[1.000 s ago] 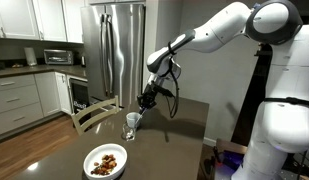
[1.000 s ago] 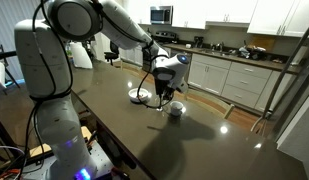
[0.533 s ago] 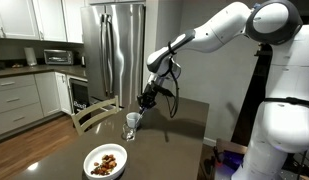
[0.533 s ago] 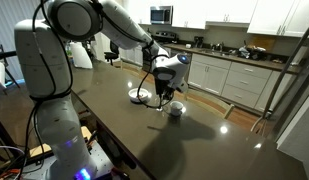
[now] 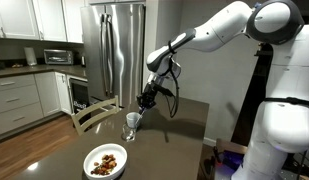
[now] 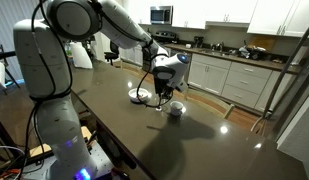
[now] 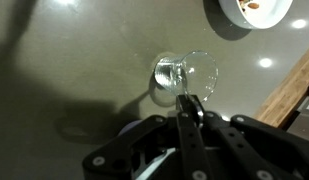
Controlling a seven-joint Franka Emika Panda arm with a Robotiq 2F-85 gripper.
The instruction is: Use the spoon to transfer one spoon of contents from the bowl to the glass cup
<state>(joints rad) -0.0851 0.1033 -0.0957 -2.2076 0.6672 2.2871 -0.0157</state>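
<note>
Spoon (image 7: pixel 186 100) is clamped between closed fingers (image 5: pixel 146 99), tip at glass cup (image 7: pixel 184 72) rim. Bowl (image 5: pixel 89 166) of contents (image 5: pixel 106 160) sits nearby. Risk: cup gets nudged over, or load is spilled on worktop (image 5: pixel 169 150).

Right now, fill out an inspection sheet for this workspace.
Surface: dark table, glossy.
Job's things: white bowl holds brown pieces; glass cup stands upright behind it; spoon slants down to the cup.
Clutter: white mug beside the glass cup.
Grippers: gripper shut on the spoon, just above the cup.
Cables: black cable loops at the wrist.
Surroundings: fridge, chair, kitchen counter.
</note>
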